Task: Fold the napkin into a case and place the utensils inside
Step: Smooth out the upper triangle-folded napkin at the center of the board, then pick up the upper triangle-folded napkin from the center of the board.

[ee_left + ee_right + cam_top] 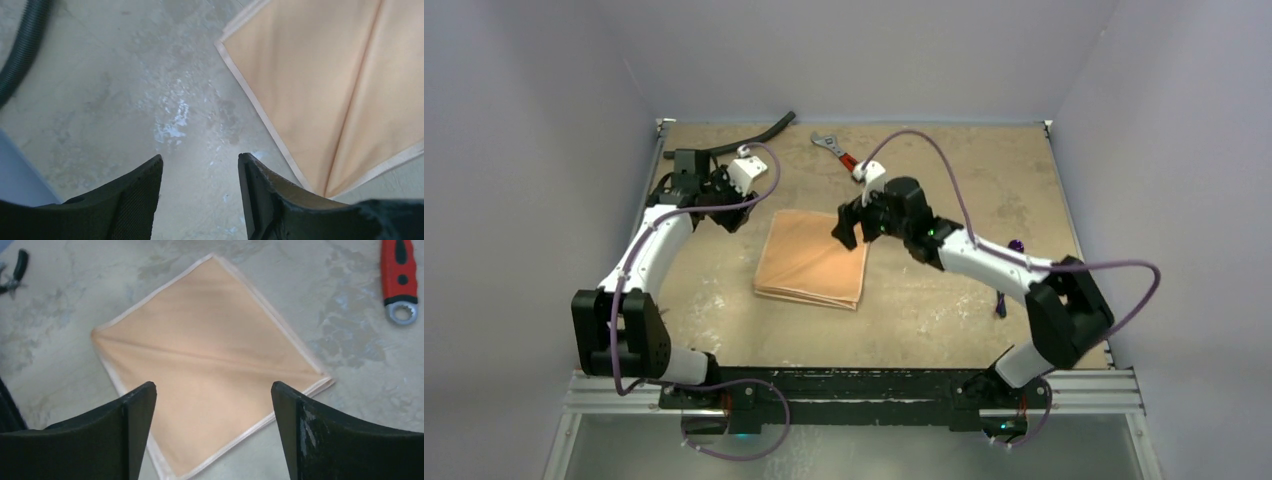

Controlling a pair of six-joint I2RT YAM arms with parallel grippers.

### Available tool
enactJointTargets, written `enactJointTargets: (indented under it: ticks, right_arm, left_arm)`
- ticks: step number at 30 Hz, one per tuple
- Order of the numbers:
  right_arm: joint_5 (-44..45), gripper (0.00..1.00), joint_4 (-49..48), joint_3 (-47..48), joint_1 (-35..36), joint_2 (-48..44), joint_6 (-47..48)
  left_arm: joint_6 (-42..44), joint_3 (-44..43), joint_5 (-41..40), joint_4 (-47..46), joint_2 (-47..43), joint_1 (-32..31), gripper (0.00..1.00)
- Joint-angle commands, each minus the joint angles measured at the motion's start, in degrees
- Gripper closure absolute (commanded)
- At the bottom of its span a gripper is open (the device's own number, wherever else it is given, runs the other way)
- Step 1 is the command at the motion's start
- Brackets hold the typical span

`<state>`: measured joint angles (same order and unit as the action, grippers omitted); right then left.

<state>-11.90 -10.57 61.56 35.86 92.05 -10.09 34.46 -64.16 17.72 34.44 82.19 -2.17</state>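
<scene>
Directly beneath your right gripper (212, 392) the napkin (210, 355) is lying flat on the table (350, 350), folded into a square. That gripper is hovering over the cloth with its jaws standing wide apart and gripping nothing; the cloth is showing between the two dark fingers. The peach-orange fabric is looking soft and matte, with a paler hem running round its edges. One long crease is crossing it from corner to corner. At the corner to the right of the fingers, several stacked layers are showing, slightly offset.

Ahead and to the right of your left gripper (200, 160) the same cloth is lying, one corner reaching just beside that gripper's right finger. Its jaws are standing partly apart over bare table, holding nothing.

Ahead of the left gripper and to its left, a ribbed black hose (20, 50) is curving across the mottled, scuffed tabletop. Ahead and to the right of the right gripper, a wrench (400, 275) is lying with a red handle and a steel ring end.

Behind the right gripper, beside its arm, the utensils (1016, 245) are lying out on the table as small dark-purple pieces, well apart from the cloth.
</scene>
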Motion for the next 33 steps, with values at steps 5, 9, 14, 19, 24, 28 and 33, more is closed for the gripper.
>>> enactJointTargets:
  ticks: [5,9,14,19,24,28,33]
  right_arm:
    - [8.54,0.02,-16.71,-18.78,4.51,-17.12,9.45]
    - [8.3,0.02,-10.74,-18.14,7.87,-19.16,21.8]
    - [25.63,0.02,-7.54,-18.08,12.81,-22.34,27.47]
    - [32.13,0.02,-12.84,-16.58,10.8,-26.56,17.4]
    - [27.56,0.02,0.41,-8.05,11.48,-20.78,23.46]
    - [23.45,0.02,5.65,-9.1,14.68,-20.64,30.2]
    - [14.18,0.02,5.02,-15.47,17.28,-23.59,36.64]
  left_arm:
    - [8.22,-0.4,10.57,-5.17,-1.41,0.7,0.43]
    - [20.44,-1.99,18.49,3.22,1.07,0.73,0.44]
    - [27.96,-1.25,21.4,4.43,-1.01,0.65,0.44]
    - [27.96,-3.43,21.32,3.62,-3.66,0.6,0.4]
    - [34.9,-3.06,22.16,12.05,-5.62,0.35,0.4]
    - [44.1,6.77,20.03,14.08,-10.98,-0.3,0.41]
    - [52.32,17.43,18.19,13.3,-17.33,-1.1,0.41]
